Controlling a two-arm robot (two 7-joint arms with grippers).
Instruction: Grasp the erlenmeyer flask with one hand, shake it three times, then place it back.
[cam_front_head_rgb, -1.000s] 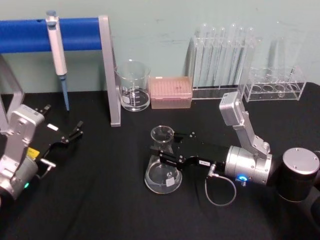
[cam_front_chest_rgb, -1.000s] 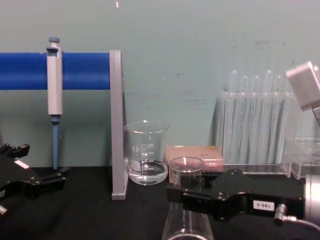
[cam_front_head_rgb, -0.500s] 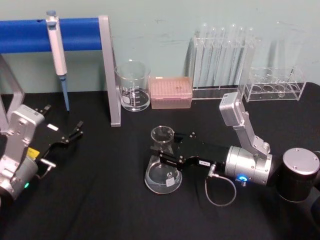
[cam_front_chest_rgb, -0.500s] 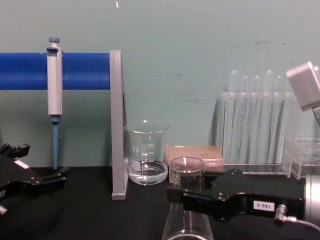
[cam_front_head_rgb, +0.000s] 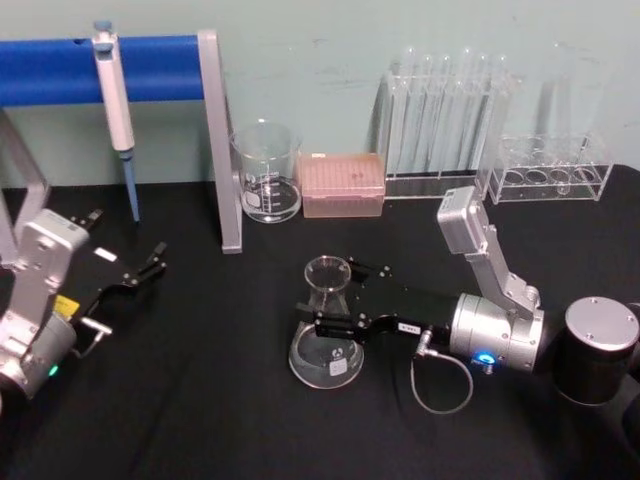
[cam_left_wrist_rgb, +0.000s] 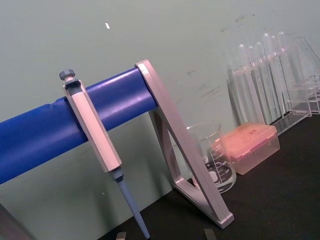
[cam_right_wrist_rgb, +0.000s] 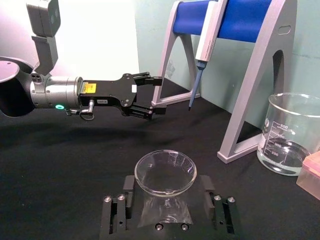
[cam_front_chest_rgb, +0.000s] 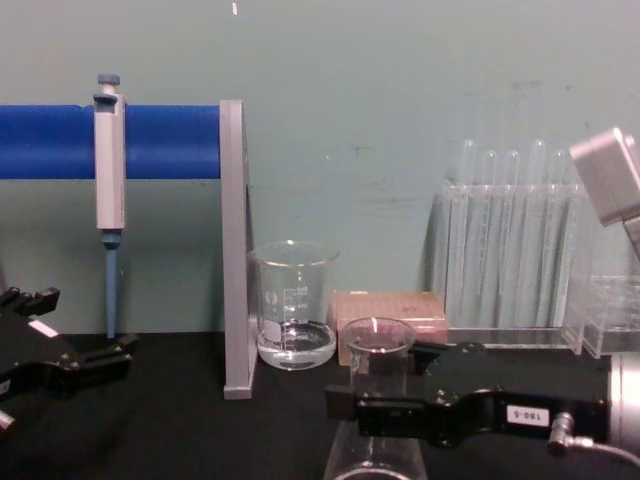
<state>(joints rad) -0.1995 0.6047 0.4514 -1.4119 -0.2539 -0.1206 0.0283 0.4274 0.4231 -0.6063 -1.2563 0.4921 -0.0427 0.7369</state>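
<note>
Overhead, the flask (cam_front_head_rgb: 326, 325) stands upright on the black table (cam_front_head_rgb: 200, 400), in front of the pink tip box (cam_front_head_rgb: 343, 184) and well apart from it. The right gripper (cam_front_head_rgb: 325, 325) reaches in from the side away from the blue stand (cam_front_head_rgb: 110, 68), its fingers opening around the flask's neck. The left gripper (cam_front_head_rgb: 150, 262) sits idle near the stand's grey post, fingers spread with nothing between them.

From the chest camera, the flask (cam_front_chest_rgb: 374, 400) rises in front of the tip box (cam_front_chest_rgb: 388, 310), its lip level with the box, and the right gripper (cam_front_chest_rgb: 375, 405) opens around the neck below the lip. A beaker (cam_front_chest_rgb: 293, 318) stands between the box and the stand's post.

At the right wrist, black fingers (cam_right_wrist_rgb: 120, 212) flank the flask (cam_right_wrist_rgb: 165, 185) on both sides, clear of the glass. The left gripper (cam_right_wrist_rgb: 157, 95) hangs released beyond the flask, toward the stand.
</note>
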